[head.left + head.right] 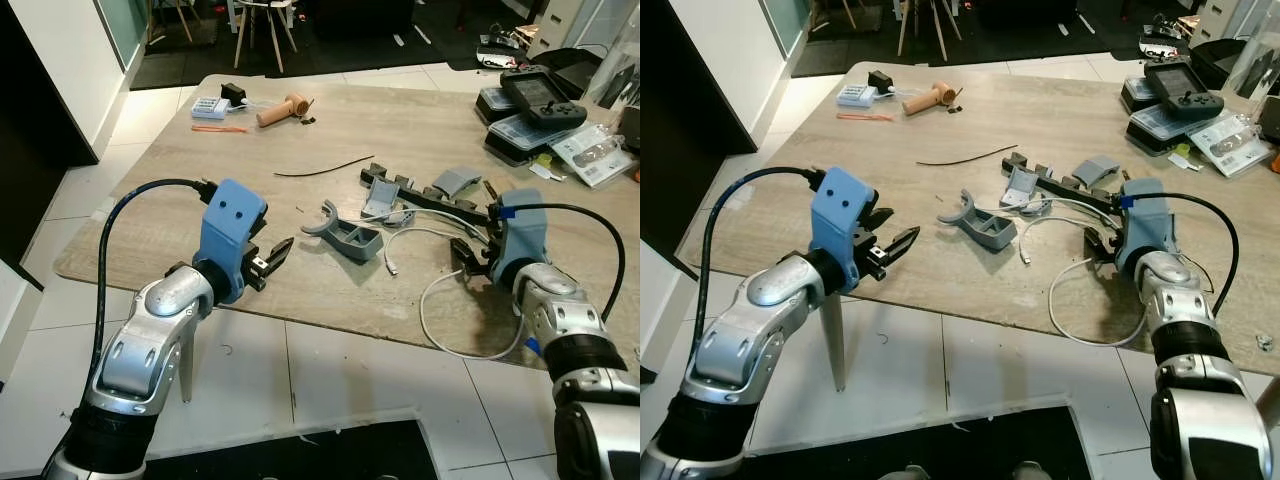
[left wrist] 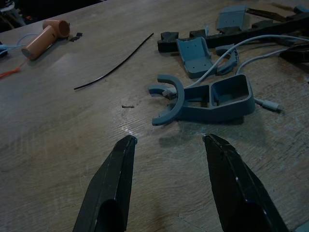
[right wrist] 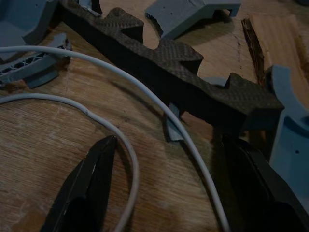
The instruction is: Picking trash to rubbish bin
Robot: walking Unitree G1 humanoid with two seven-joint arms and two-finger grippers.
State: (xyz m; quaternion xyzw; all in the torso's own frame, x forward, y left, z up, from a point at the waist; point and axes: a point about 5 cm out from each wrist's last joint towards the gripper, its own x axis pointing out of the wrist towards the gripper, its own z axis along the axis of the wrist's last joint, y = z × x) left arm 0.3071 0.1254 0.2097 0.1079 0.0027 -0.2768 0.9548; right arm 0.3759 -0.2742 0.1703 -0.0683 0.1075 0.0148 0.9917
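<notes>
White floor tiles surround a pale wood-grain worktop [image 1: 420, 140] strewn with scraps. Left gripper [image 1: 268, 259] hovers at the near edge, jaws apart and empty, facing a grey plastic bracket with a curved fork end [image 2: 207, 99]. Right gripper [image 3: 169, 193] sits low over the worktop, jaws spread astride a white looping cable [image 3: 145, 104], just beside a black notched foam strip [image 3: 183, 65].

A matt, pale wood grain is shown by the table [image 1: 150, 230]. The grey bracket [image 2: 212, 99] looks like smooth plastic. A woven, carbon-like texture is seen on the black notched bar [image 3: 178, 67].
</notes>
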